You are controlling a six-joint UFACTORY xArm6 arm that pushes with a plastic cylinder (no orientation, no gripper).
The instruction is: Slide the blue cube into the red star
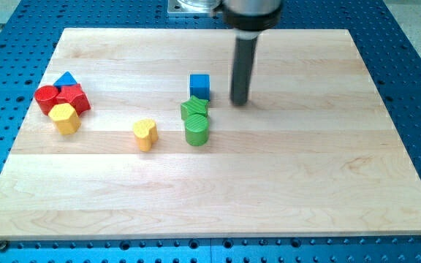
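Observation:
The blue cube [200, 85] sits near the middle of the wooden board [283, 183], just above a green star-like block [194, 109]. The red star [73, 98] lies far to the view's left in a cluster, between a red cylinder [47, 97], a blue triangle [66, 79] and a yellow hexagon block [65, 117]. My tip [240, 101] rests on the board a short way to the right of the blue cube, apart from it.
A green cylinder [196, 130] stands just below the green star-like block. A yellow heart-like block [145, 134] lies to the left of the green cylinder. The board lies on a blue perforated table [415, 88].

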